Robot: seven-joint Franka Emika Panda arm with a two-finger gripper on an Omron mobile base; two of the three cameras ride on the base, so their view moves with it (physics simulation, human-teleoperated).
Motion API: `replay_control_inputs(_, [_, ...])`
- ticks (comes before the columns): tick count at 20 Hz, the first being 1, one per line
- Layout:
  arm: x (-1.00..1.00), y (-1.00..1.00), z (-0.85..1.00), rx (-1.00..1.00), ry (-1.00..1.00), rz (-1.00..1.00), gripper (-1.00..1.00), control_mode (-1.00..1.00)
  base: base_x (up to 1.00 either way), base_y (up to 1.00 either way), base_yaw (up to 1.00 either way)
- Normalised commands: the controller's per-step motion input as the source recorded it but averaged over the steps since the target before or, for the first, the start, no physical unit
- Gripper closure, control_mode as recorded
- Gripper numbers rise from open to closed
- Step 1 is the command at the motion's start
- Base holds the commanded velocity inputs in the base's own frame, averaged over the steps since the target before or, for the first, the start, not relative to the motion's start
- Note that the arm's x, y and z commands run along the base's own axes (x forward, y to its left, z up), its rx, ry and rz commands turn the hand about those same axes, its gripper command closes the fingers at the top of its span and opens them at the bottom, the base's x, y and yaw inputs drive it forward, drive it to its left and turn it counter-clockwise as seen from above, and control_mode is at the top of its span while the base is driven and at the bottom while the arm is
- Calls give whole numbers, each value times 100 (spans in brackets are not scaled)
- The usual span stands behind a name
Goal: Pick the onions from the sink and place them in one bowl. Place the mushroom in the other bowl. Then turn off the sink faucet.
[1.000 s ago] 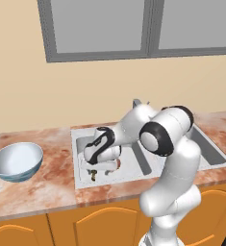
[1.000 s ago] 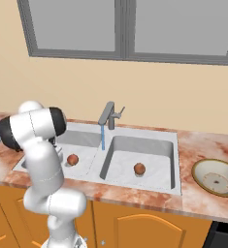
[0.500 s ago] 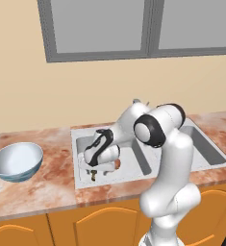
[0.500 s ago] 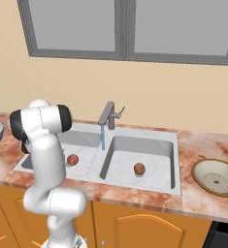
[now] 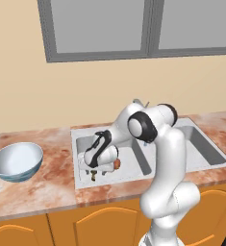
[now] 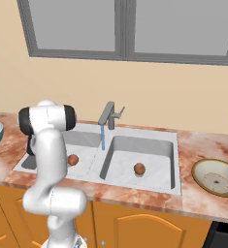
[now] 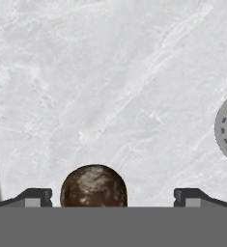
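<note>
Brown and small, the mushroom [image 7: 93, 186] lay on the sink [image 5: 133, 163] floor in the left basin, between the wide-spread fingertips [image 7: 36, 197] of the tool [image 5: 93, 174], untouched. One onion [image 5: 117, 164] sat beside it, another [image 6: 139, 168] in the right basin.

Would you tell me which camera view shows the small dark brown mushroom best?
The hand view: the small dark brown mushroom sits large between the open fingers. The left base view shows it as a tiny speck under the hand; in the right base view I cannot make it out.

Speckled stone-like sink [image 7: 110, 72], glossy mottled mushroom [image 7: 93, 187], grey metal faucet [image 6: 109, 115].
</note>
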Motion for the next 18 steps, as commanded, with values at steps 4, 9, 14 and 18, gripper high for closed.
replay_control_inputs(4, [11, 15, -27, -3, 0, 0, -100, -100, 0, 0, 0])
replay_control_inputs(9, [0, 19, -19, -2, 0, 0, -100, -100, 0, 0, 0])
replay_control_inputs(14, [0, 20, -26, 0, 0, 0, -100, -100, 0, 0, 0])
replay_control_inputs(18, [0, 23, -41, 0, -2, 0, 100, -100, 0, 0, 0])
